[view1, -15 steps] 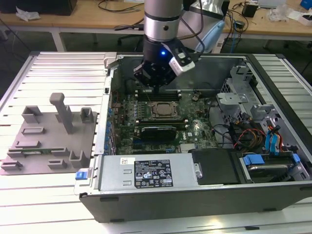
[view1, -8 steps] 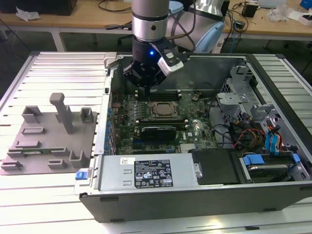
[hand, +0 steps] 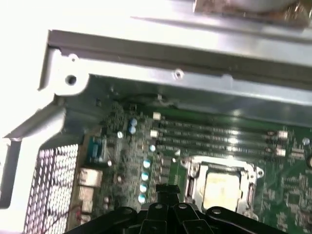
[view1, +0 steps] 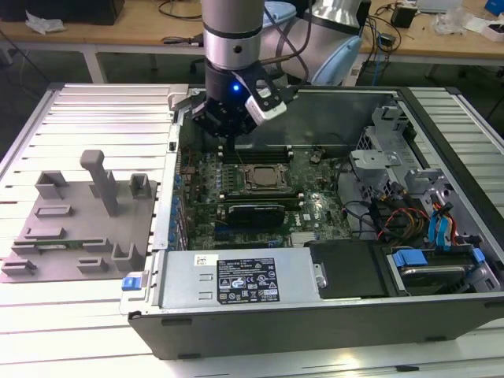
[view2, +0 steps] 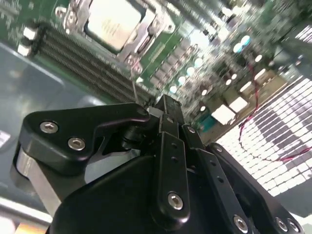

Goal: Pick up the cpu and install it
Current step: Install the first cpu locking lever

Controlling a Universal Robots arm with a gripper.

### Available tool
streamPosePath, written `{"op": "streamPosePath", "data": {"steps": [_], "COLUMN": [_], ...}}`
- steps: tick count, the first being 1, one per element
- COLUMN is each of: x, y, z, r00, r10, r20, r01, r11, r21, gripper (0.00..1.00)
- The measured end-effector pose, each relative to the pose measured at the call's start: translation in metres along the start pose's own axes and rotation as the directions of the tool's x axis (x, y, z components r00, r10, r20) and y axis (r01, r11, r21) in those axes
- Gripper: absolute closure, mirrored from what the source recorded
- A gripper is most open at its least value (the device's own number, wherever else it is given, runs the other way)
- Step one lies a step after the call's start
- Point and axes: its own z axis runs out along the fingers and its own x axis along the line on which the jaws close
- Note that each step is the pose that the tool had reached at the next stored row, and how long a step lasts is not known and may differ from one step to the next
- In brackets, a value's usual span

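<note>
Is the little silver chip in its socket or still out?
In. In both wrist views the chip lies flat inside the metal frame of the socket, apart from the gripper.

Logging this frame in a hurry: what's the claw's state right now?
The claw is closed, with no cpu in it; the cpu lies in the socket.

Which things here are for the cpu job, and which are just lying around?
For the job:
- cpu, sitting in its socket
- gripper, near the socket

Just lying about:
- grey parts holder beside the case
- coloured cables
- white label sticker
</note>
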Motion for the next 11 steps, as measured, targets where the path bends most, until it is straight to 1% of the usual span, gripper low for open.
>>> {"op": "streamPosePath", "data": {"steps": [1,3,4,6,7,8,9,10,11], "x": [0.0021,0.0047,0.0056,0.0074,0.0079,0.0089,0.0098,0.0102,0.0103], "y": [-0.0001,-0.0003,-0.0005,-0.001,-0.0012,-0.0013,-0.0015,-0.0021,-0.0024], "z": [0.0002,0.0003,0.0008,0.0032,0.0039,0.0046,0.0054,0.0066,0.0086], "r00": [1.0,1.0,1.0,1.0,0.9999,0.9999,0.9999,0.9999,0.9999], "r10": [0.0,0.0,0.0,0.0,0.0,0.0,0.0,0.0,0.0], "r20": [0.0038,0.0076,0.0086,0.01,0.0104,0.0111,0.0137,0.0151,0.0157], "r01": [0.0,0.001,0.001,0.001,0.001,0.001,0.002,0.002,0.002], "r11": [0.9996,0.9985,0.9981,0.9975,0.9972,0.9966,0.9951,0.994,0.9936], "r21": [-0.0272,-0.055,-0.0624,-0.0713,-0.0742,-0.0819,-0.0992,-0.1092,-0.1128], "gripper": [0.89,0.89,0.89,0.89,0.89,0.89,0.89,0.89,0.89]}}
